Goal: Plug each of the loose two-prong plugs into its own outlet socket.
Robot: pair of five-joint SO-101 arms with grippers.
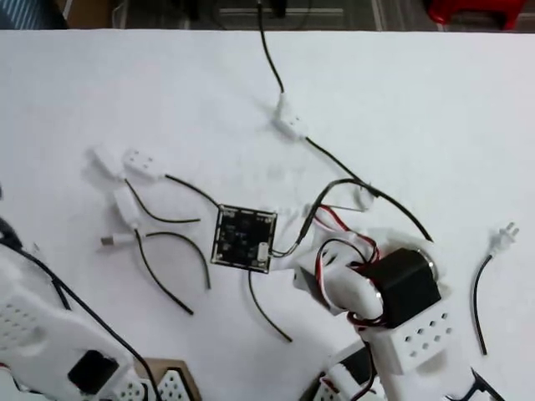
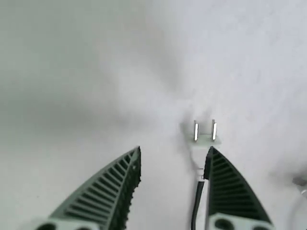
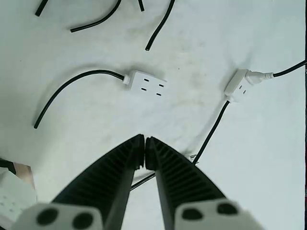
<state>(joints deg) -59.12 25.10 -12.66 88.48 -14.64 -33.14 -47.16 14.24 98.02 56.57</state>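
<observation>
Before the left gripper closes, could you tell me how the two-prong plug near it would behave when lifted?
The two-prong plug looks small, so it is probably light and apt to skid on the smooth white table if nudged. Its thin black cord will likely hang floppy and drag behind.

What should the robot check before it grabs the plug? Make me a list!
1. Left pincer open: ok.
2. Plug centred in the pincer's gap: not ok, it lies close to one side.
3. Both prongs bare and straight: ok.
4. Free socket ready on the table: ok, its slots are empty.
5. Right pincer holding nothing: ok, it is shut and empty.
6. Plug's cord free of snags: cannot tell, it runs out of sight under the pincer.
</observation>
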